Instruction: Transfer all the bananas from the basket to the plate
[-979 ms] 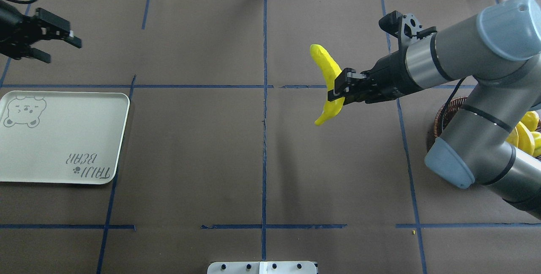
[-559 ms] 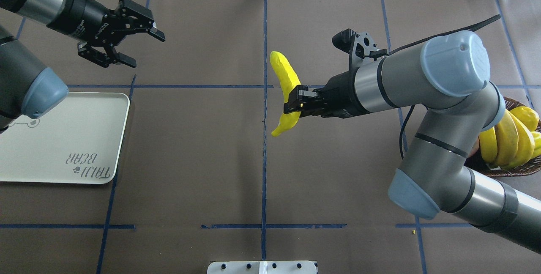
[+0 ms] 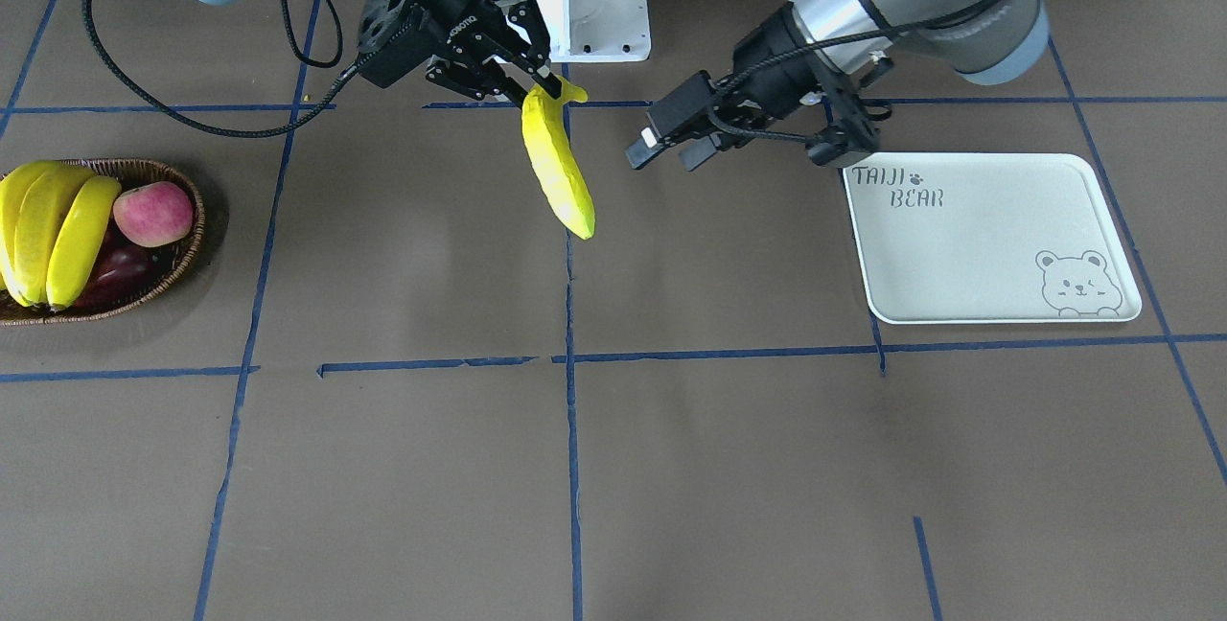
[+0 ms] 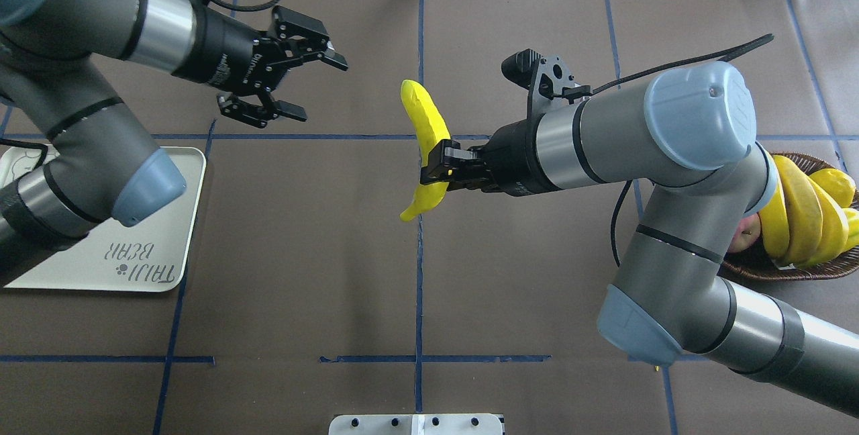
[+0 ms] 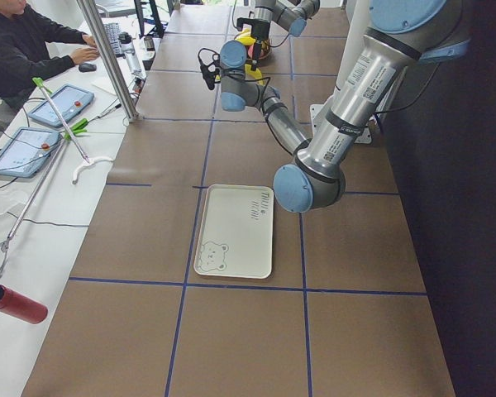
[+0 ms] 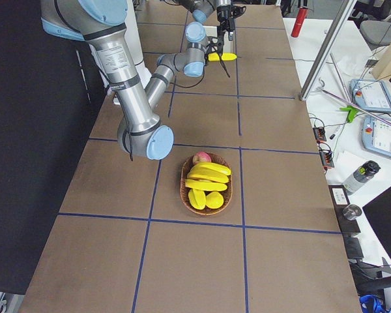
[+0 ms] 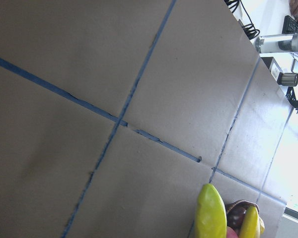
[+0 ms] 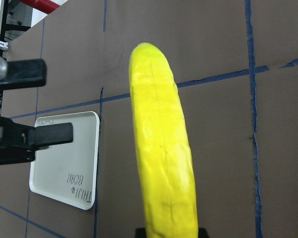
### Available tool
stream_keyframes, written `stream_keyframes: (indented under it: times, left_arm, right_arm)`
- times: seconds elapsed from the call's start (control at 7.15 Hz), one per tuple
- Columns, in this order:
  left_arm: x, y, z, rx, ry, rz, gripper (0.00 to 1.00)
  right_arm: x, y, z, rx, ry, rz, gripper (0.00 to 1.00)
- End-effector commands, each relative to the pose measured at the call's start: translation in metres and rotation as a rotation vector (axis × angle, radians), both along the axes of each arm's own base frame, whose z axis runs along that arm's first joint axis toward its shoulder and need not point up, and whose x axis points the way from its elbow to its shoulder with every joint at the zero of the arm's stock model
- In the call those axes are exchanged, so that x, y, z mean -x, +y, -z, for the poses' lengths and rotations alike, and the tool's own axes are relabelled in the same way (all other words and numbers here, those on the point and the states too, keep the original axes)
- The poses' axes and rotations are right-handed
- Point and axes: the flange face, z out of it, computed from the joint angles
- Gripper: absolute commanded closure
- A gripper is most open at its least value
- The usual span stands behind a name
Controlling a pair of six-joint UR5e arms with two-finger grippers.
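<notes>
A banana [image 4: 421,109] is clamped above the bench [image 4: 302,233] by the outstretched right arm's fingers [image 4: 444,152]; the left arm's fingers [image 4: 290,112] are spread wide, empty, pointed toward it.

Colours rn: held banana [image 4: 423,116] is bright yellow, plain, no spots afaict. Other bananas [image 3: 48,228] are the same yellow. Apple [image 3: 153,214] is pink-red w/ a paler patch, and the fruit [image 3: 120,271] next to it is dark red. Basket [image 3: 195,238] is dark-brown woven wicker. Plate [image 3: 968,247] is pale off-white w/ grey "TAIJI BEAR" lettering, a paw print + a bear-face outline. Desk [image 4: 302,254] is brown, gridded w/ blue tape lines. Right gripper [image 4: 435,166] & left gripper [image 4: 322,88] are both black. Arms [image 4: 604,136] are grey w/ silver bands & light-blue caps.
</notes>
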Motion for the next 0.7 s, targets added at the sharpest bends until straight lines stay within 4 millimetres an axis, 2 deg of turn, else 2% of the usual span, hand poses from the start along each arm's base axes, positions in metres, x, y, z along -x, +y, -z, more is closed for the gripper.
stream_keyframes:
  times: [0.0, 0.14, 0.28, 0.56]
  left_arm:
    - [-0.029, 0.013, 0.025, 0.026, 0.030, 0.001, 0.01]
    - [-0.048, 0.022, 0.027, 0.026, 0.031, 0.006, 0.01]
    - [-0.059, 0.025, 0.034, 0.023, 0.036, 0.027, 0.01]
    - [-0.064, 0.020, 0.033, 0.028, 0.027, 0.031, 0.04]
  right_arm:
    - [0.002, 0.007, 0.006, -0.003, -0.015, -0.007, 0.98]
    - [0.002, 0.008, 0.007, -0.005, -0.015, -0.010, 0.98]
    - [0.002, 0.008, 0.007, -0.005, -0.015, -0.010, 0.98]
    - [-0.003, 0.012, 0.012, -0.011, -0.028, -0.009, 0.98]
